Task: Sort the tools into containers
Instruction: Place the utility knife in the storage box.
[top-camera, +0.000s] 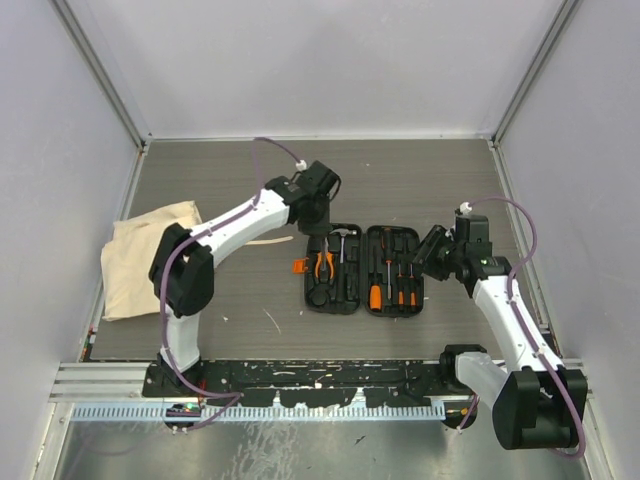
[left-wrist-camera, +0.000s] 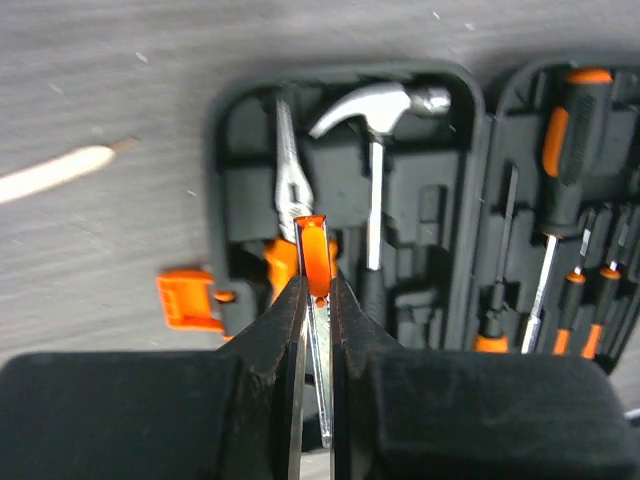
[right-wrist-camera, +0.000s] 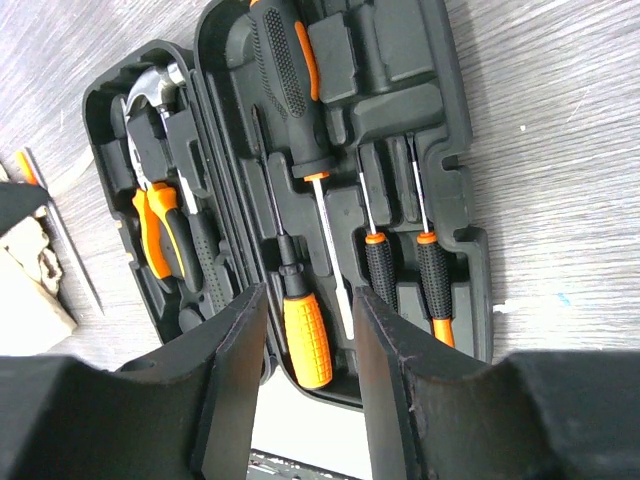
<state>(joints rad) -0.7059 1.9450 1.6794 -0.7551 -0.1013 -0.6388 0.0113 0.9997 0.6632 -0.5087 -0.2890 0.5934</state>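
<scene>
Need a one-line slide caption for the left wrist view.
Left gripper shut on a thin orange-tipped driver over the open tool case, hammer and pliers already slotted.

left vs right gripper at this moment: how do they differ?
Left gripper is shut on a thin orange-tipped steel driver; right gripper is open and empty. Left hangs over the left half of the open black plastic tool case; right sits at its right edge. Both face that case.
</scene>
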